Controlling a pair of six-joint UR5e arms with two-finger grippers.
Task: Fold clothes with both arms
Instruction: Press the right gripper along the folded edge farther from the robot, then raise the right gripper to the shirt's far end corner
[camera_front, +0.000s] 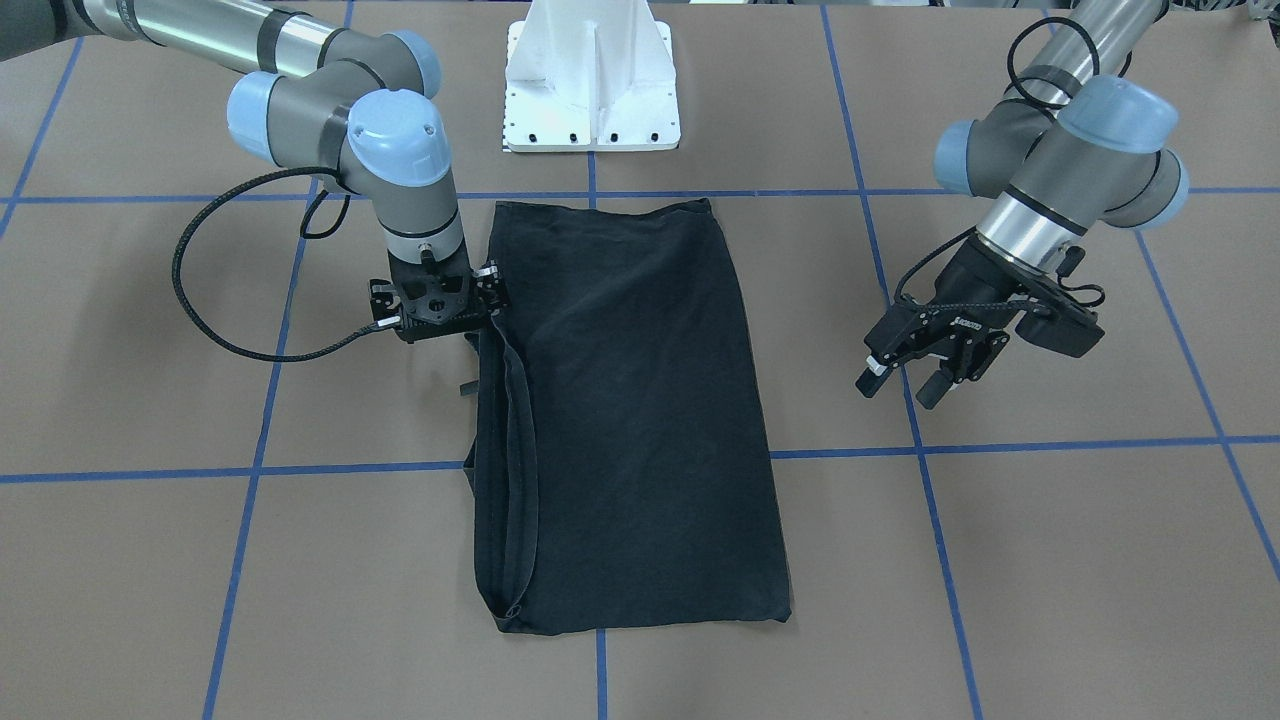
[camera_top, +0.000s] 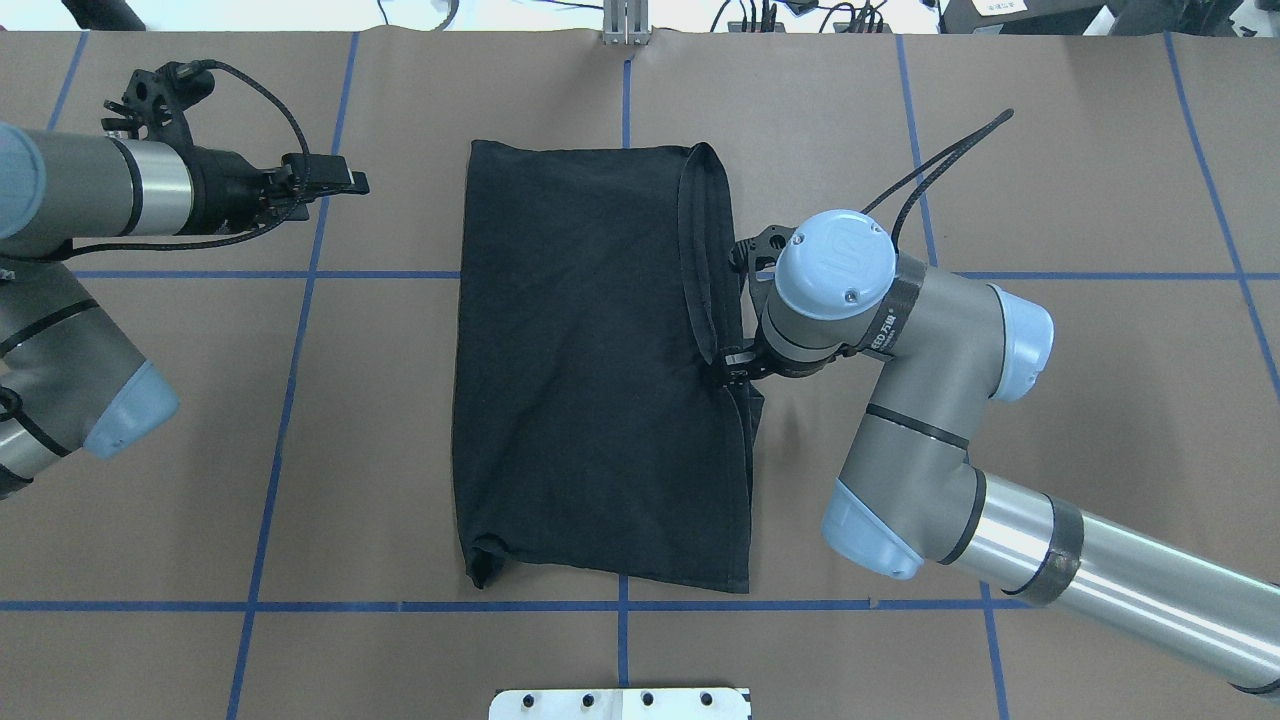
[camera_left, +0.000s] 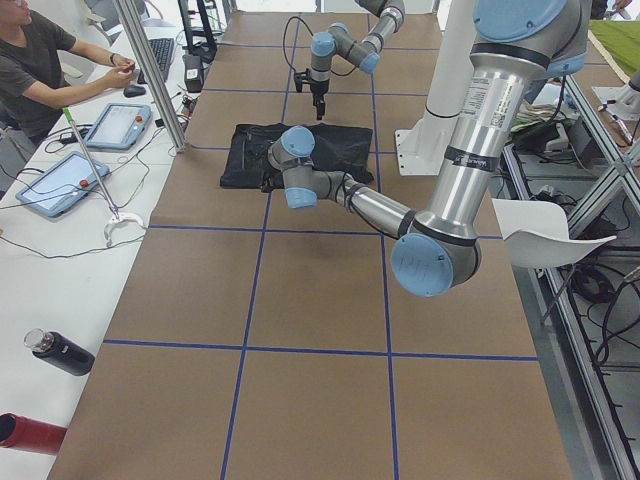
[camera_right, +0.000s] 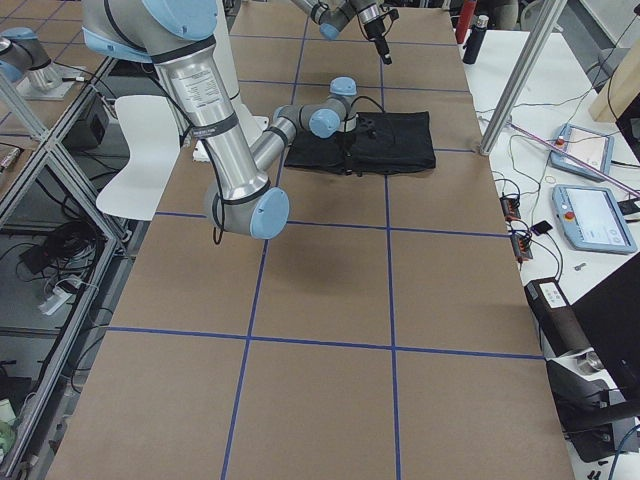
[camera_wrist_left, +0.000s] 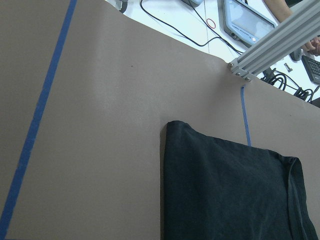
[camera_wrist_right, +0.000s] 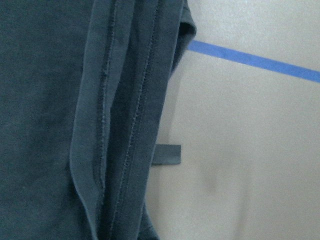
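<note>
Black T-shirt (camera_front: 630, 420) is seen lying flat on the brown worktop (camera_front: 1050, 560), folded into a long plain rectangle with no print showing. It is placed about midway between the worktop's two ends, one short edge close to the white pedestal base (camera_front: 592, 80) and the other reaching toward the operators' edge. Layered stitched hems (camera_wrist_right: 115, 120) are stacked along the long edge on the robot's right side, and a small grey strip of tape (camera_wrist_right: 166, 154) is seen on the worktop just beside that edge.

The right gripper (camera_front: 436, 302) is pointed straight down at this hemmed edge, roughly a third of the way along from the pedestal end. Its fingers are spread, and no cloth is held.

The left gripper (camera_front: 900, 385) is held above the worktop, well apart from the shirt, toward the robot's left end. Its fingers (camera_front: 868, 382) are spread and nothing is held between them
</note>
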